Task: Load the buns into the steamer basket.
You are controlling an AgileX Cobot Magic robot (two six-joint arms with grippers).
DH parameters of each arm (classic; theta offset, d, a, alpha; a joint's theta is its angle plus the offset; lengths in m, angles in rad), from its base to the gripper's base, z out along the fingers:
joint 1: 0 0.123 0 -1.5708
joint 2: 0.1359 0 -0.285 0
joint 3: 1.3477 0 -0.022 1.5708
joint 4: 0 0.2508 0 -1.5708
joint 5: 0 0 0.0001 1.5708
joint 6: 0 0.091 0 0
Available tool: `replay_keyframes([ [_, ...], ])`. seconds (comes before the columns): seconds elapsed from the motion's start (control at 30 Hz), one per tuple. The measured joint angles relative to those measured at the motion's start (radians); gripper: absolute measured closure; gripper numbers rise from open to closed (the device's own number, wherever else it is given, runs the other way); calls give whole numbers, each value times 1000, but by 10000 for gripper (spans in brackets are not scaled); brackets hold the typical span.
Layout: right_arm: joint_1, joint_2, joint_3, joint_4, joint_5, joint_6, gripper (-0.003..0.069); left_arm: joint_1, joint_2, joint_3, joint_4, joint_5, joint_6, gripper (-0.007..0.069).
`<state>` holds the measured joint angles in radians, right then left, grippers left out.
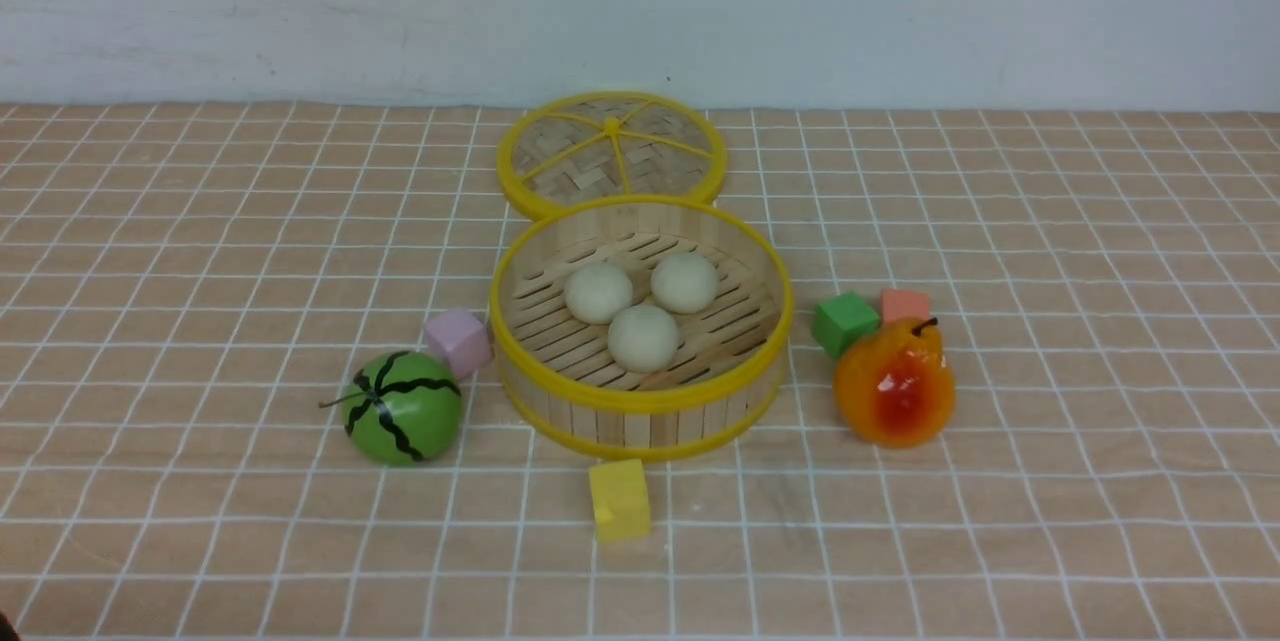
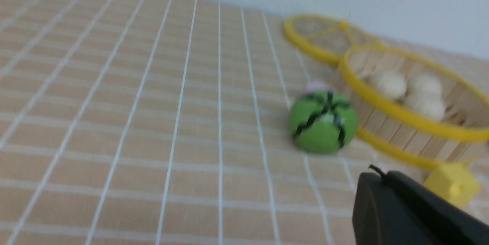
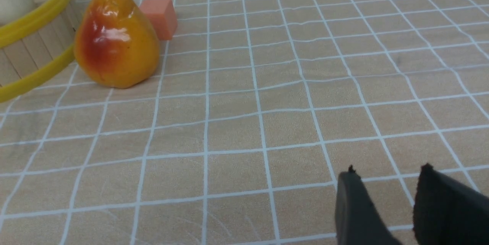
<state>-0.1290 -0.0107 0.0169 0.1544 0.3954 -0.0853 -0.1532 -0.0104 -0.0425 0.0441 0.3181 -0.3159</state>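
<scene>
Three cream-white buns (image 1: 598, 292) (image 1: 684, 282) (image 1: 643, 338) lie together on the slatted floor of the steamer basket (image 1: 640, 399), at the middle of the table. No gripper shows in the front view. In the left wrist view my left gripper (image 2: 378, 174) is shut and empty, well above the cloth, short of the basket (image 2: 382, 99) with the buns (image 2: 387, 84) in it. In the right wrist view my right gripper (image 3: 387, 170) is open over bare cloth, with nothing between its fingers. It is well away from the basket (image 3: 34, 19), where one bun (image 3: 13, 2) peeks over the rim.
The flat woven lid (image 1: 610, 149) lies behind the basket. A green watermelon ball (image 1: 402, 408) and a pink cube (image 1: 458, 341) sit at the basket's left. A yellow cube (image 1: 619, 499) is in front. A pear (image 1: 893, 383), a green cube (image 1: 845, 323) and an orange cube (image 1: 905, 305) are at the right.
</scene>
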Motion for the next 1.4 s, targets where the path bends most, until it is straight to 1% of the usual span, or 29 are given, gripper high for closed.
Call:
replay_keyframes([
  [0.1, 0, 0, 0, 0, 0, 0, 418, -1, 0, 64, -5, 26, 0, 634],
  [0.23, 0, 0, 0, 0, 0, 0, 418, -1, 0, 71, -8, 60, 0, 634],
  [1.4, 0, 0, 0, 0, 0, 0, 418, -1, 0, 73, -11, 62, 0, 612],
])
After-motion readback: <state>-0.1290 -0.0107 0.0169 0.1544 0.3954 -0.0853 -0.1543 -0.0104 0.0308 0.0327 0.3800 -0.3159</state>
